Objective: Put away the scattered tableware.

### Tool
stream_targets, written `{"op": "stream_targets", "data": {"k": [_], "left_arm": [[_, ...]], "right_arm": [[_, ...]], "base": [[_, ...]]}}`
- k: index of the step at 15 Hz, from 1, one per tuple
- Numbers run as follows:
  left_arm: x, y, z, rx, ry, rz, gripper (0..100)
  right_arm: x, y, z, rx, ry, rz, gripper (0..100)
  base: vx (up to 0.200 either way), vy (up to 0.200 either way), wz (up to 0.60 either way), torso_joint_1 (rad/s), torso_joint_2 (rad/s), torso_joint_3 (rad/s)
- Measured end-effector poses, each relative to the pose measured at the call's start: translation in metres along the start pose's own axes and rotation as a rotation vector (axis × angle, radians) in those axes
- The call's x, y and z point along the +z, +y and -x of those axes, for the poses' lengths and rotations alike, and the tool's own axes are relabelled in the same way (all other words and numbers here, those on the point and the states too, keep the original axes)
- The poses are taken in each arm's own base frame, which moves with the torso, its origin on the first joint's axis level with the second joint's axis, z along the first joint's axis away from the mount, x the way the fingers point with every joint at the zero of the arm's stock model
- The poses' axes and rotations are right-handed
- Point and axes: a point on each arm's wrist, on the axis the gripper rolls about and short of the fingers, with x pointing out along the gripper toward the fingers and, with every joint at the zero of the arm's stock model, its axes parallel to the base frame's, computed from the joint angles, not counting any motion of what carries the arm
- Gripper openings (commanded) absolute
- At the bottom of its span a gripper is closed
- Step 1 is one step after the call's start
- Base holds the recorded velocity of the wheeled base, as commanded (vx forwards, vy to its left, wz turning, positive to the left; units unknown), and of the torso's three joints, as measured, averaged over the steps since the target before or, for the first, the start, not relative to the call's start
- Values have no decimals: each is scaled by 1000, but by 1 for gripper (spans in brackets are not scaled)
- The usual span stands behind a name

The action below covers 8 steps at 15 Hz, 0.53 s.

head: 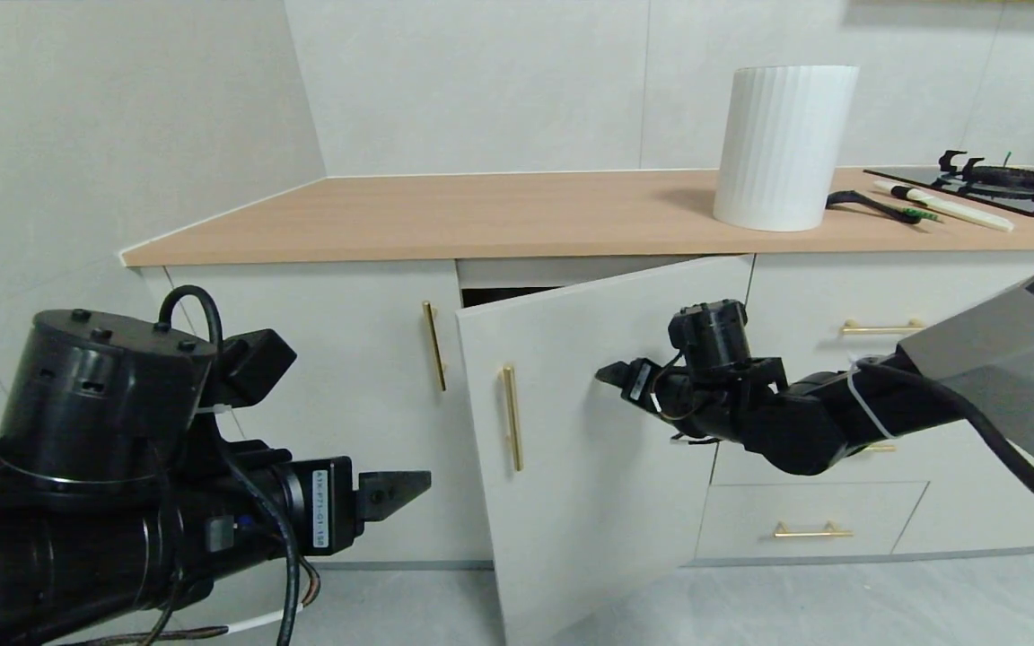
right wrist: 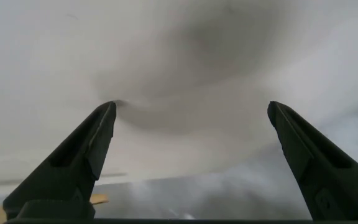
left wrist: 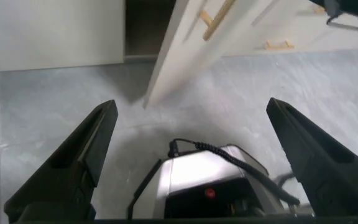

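A: Right gripper [head: 611,372], what state?
B: Fingers [right wrist: 73,168] spread wide, nothing btwn them. Tips are right up at the face of the cabinet door [head: 589,467]; can't tell if they touch it. Door's ajar, w/ a dark gap along its top edge.
A: Door handle?
B: Gold handle [head: 511,417] is approx 8 o'clock from the gripper in head view, apart from it.
A: And the tableware?
B: On the countertop [head: 481,215], well apart from the gripper, approx 2 o'clock from it. Black-handled utensil [head: 867,205] lies just beside the white ribbed container [head: 784,148], at the container's 4 o'clock. Long cream utensil [head: 957,208] w/ a dark end lies farther out the same way, btwn container and hob [head: 1011,179]. There's a small green bit btwn the two utensils, too small to name.
A: Left gripper [head: 396,492]?
B: Also spread wide, holding nothing. It's low, approx 8 o'clock from the right one, in front of the shut left door [head: 328,404]. Its wrist view has the floor [left wrist: 42,112] below and the ajar door's bottom corner beyond the tips
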Motion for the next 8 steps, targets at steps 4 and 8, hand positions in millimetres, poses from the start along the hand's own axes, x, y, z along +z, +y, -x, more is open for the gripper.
{"op": "stream_targets", "data": {"k": [4,8], "left_arm": [[-1,0,-2,4,7,-2,100],[-1,0,-3,4,9,-2,100]], "right_arm": [[0,0,-13,-21,-81,-42,100],[8,-5,-38,-105,-210,-80,100]], "base": [[0,0,0,0,0,0],[0,0,0,0,0,0]]}}
